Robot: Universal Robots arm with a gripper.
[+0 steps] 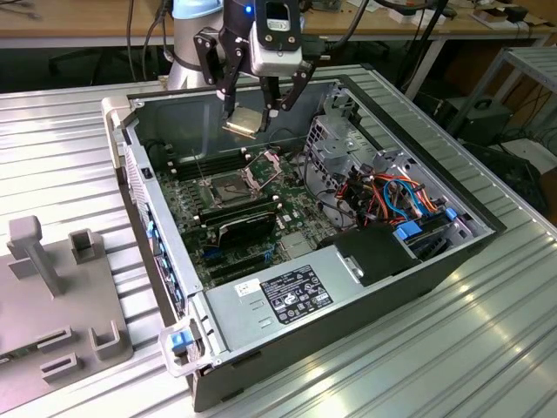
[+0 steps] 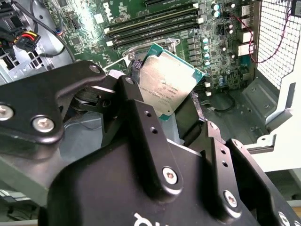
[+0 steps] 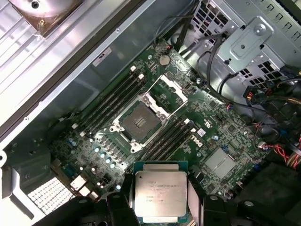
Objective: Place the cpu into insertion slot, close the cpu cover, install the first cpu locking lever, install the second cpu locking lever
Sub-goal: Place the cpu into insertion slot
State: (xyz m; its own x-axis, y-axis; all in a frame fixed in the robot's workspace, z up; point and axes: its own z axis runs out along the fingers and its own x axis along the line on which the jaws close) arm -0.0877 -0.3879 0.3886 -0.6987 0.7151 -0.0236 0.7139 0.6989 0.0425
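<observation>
My gripper (image 1: 253,111) hangs over the open computer case, shut on the cpu (image 1: 244,122), a flat square chip with a silver top, held by two opposite edges. In both wrist views the cpu (image 2: 168,87) (image 3: 160,193) sits between the black fingers (image 3: 118,206). Below it on the green board lies the insertion slot (image 1: 228,185) (image 3: 140,121), dark, square and uncovered. The cpu cover (image 1: 265,165) (image 3: 170,89) stands swung up on the slot's far side. The chip is well above the slot, touching nothing else.
Long black memory sticks (image 1: 207,165) flank the slot. A black card (image 1: 248,226) and the power supply (image 1: 287,292) lie toward the case front. A drive cage (image 1: 339,139) and coloured cables (image 1: 402,193) fill the exterior view's right. A grey fixture (image 1: 52,279) sits outside on the left.
</observation>
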